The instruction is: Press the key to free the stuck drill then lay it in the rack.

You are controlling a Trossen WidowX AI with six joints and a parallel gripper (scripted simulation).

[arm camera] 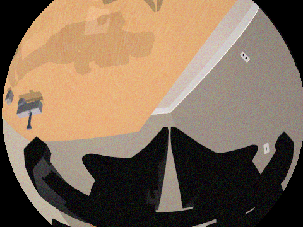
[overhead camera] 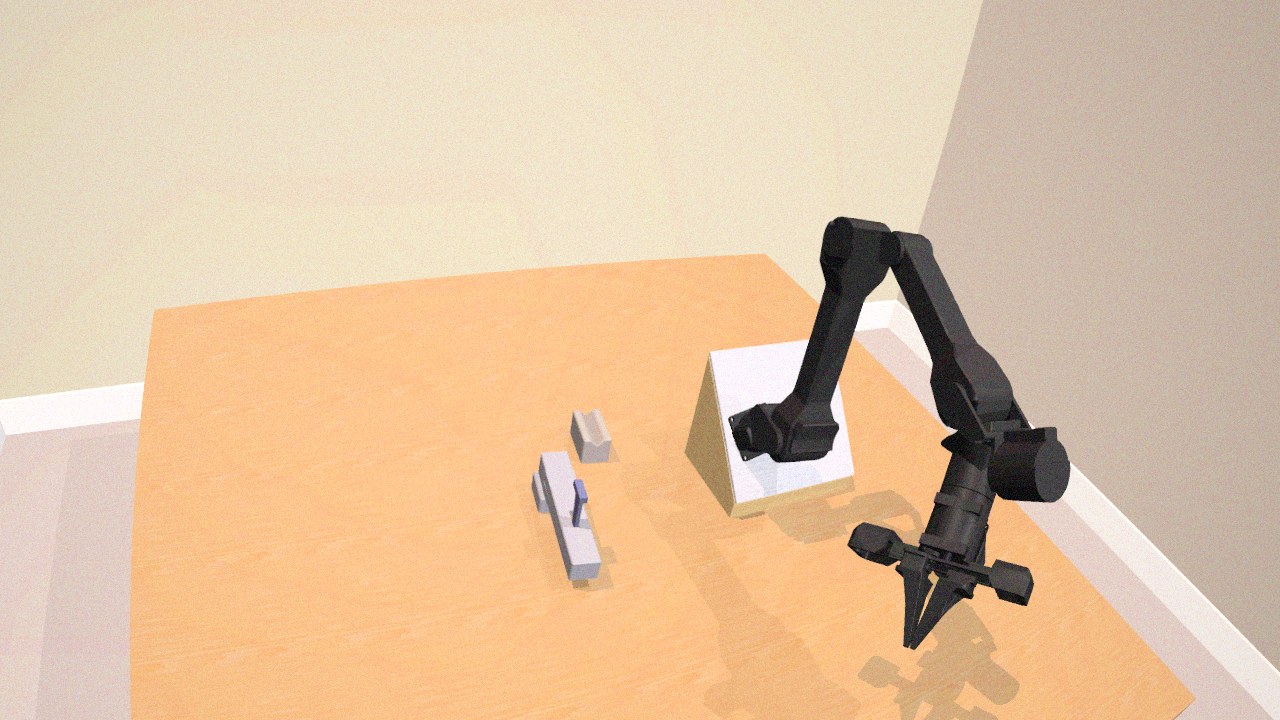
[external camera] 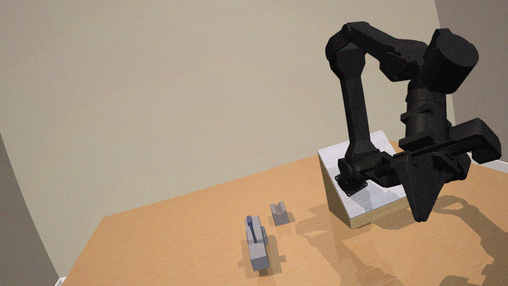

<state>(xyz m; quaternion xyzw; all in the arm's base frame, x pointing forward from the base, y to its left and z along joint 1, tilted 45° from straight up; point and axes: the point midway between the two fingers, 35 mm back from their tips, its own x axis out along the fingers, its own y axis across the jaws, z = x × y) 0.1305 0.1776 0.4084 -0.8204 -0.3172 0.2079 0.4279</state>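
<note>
A dark blue drill (overhead camera: 577, 508) (external camera: 252, 231) (arm camera: 29, 120) with a wider head stands up out of a long grey-lilac block (overhead camera: 581, 546) (external camera: 257, 251) (arm camera: 33, 110). A smaller grey piece (overhead camera: 540, 492) (external camera: 264, 236) (arm camera: 21, 101) is at the block's side; I cannot tell whether it is the key. The rack (overhead camera: 590, 437) (external camera: 279, 216) (arm camera: 9, 96), a small grey block with a V-shaped groove, stands near the block's far end and is empty. My gripper (overhead camera: 911, 644) (external camera: 420, 221) (arm camera: 168, 130) is shut and empty, above the table, far to the right of the drill and rack.
The arm's base is mounted on a wedge (overhead camera: 760, 376) (external camera: 333, 151) with a white sloping top, right of the rack. The wooden table (overhead camera: 358, 447) (external camera: 177, 234) (arm camera: 110, 101) has its right edge near my gripper. Walls stand beyond the table.
</note>
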